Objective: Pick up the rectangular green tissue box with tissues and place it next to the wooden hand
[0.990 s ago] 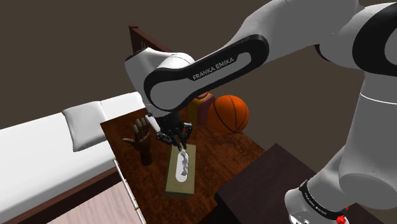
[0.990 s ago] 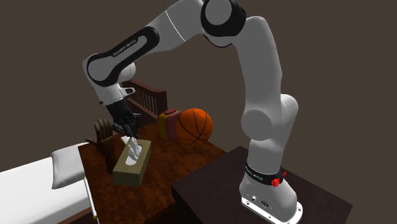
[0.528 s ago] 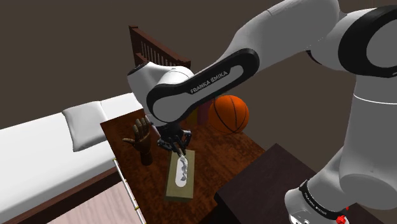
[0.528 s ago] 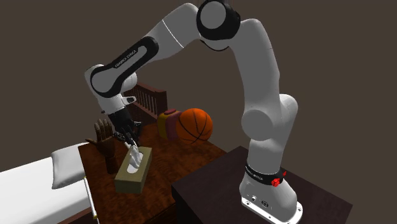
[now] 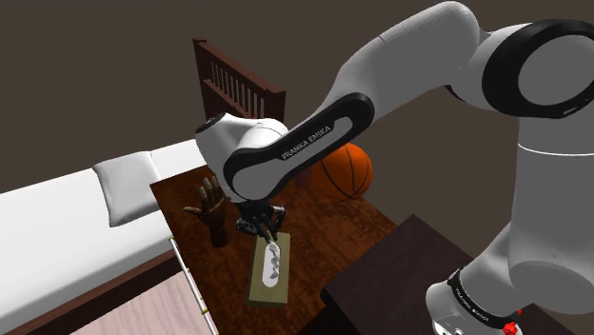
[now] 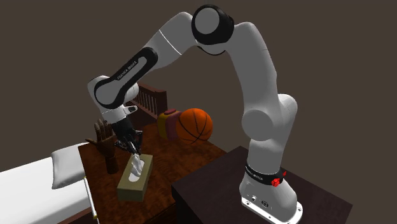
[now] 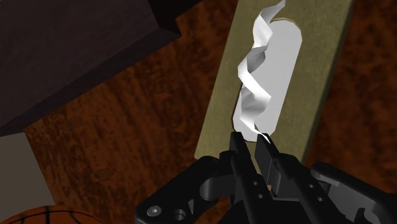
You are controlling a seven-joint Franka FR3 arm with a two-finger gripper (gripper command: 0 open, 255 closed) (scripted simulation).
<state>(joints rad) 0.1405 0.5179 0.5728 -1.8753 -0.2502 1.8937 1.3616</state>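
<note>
1. End effector [image 7: 250, 137] is clenched on the tissue [image 7: 257, 76]: its fingers pinch the crumpled white tip, not the box [image 7: 324, 83].
2. The box is long, flat-sided and dull olive with an oval slot. It seems to rest on the glossy dark-wood worktop [image 5: 324, 228], near the hand [image 5: 211, 202].
3. The hand is brown and carved, standing upright with fingers raised.
4. My read: the box looks too wide for the jaws, hence the tissue grip. It's soft, and the sheet could slide out.
</note>
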